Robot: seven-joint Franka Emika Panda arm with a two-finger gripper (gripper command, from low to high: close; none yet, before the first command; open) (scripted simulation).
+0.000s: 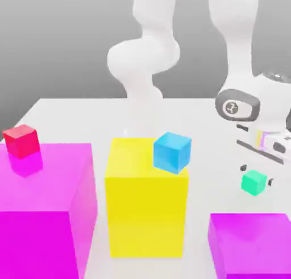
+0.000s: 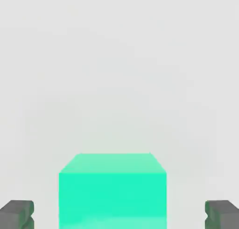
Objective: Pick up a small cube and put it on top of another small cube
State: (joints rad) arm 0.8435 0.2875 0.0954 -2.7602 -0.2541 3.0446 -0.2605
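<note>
A small green cube [image 1: 253, 183] rests on the white table [image 1: 199, 124] at the exterior view's right. My gripper [image 1: 257, 175] is lowered straight over it, one finger on each side. In the hand view the green cube [image 2: 112, 190] sits between the two dark fingertips [image 2: 17, 214], with a gap on both sides, so the gripper [image 2: 119, 215] is open and touches nothing. A small blue cube [image 1: 171, 152] sits tilted on the top edge of a big yellow block [image 1: 145, 209]. A small red cube [image 1: 21, 140] rests on a big magenta block [image 1: 42, 209].
A second big magenta block [image 1: 253, 244] stands just in front of the green cube at the exterior view's lower right. The arm's white links [image 1: 145, 56] rise behind the yellow block. Bare table lies between the yellow block and the green cube.
</note>
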